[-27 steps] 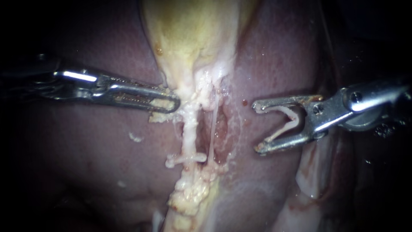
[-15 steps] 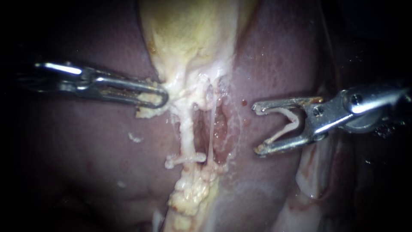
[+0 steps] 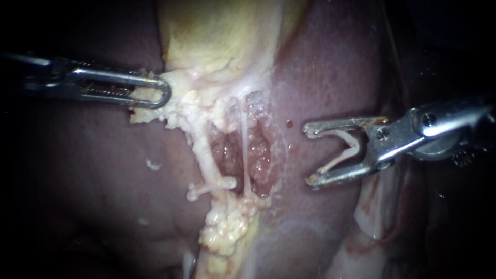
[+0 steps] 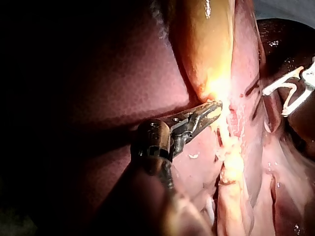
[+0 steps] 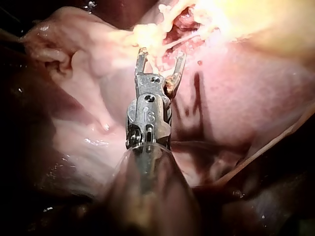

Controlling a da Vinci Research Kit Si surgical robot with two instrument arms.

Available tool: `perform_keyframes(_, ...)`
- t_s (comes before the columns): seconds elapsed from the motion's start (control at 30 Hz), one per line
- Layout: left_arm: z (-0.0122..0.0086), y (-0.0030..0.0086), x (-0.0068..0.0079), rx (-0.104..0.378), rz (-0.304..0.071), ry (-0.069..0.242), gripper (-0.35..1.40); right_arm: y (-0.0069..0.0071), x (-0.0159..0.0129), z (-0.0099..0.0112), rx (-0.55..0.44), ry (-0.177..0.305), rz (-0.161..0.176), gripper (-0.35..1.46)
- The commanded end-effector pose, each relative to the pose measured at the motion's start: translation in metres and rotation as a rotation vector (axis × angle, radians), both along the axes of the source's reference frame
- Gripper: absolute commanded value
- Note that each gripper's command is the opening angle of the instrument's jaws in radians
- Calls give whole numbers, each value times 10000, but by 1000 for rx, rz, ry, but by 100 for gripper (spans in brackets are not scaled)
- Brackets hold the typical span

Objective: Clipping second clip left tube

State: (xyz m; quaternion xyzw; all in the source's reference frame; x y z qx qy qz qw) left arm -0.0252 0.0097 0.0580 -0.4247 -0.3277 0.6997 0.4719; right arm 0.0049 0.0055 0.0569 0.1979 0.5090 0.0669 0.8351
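At the neck of the pale yellow gallbladder point(image 3: 222, 36), my left instrument point(image 3: 157, 95), a slim steel shaft with slotted jaws, has those jaws pressed together on a lump of cream-coloured fatty tissue point(image 3: 178, 111). It holds the lump drawn out toward the liver's left side. That pull looks deliberate: it stretches the whitish, cord-like left tube point(image 3: 204, 152) taut and opens the raw red window beside it.

The tube slants down from the fat to a seated white clip point(image 3: 212, 187) lying across its lower end. Just beside it runs the thin pale right tube point(image 3: 244, 155).

Over on the dark red liver point(image 3: 336, 77) is my right instrument point(image 3: 309, 154). Its jaws stand wide, cradling an open white clip point(image 3: 343, 147) with one leg against each jaw, mouth facing the tubes. It sits well apart from the left tube, with the right tube and the window between them. The bare stretch above the seated clip looks like the target, and getting there without snagging that thin strand is the tricky part.
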Motion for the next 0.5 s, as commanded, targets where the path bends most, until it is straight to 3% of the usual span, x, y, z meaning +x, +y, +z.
perform_keyframes(0.03,-1,0,1,0,0,1,-35,-1,3,1,2,2,-5,50)
perform_keyframes(0.5,-1,0,0,1,0,1,-35,-22,66,26,39,5,-10,50)
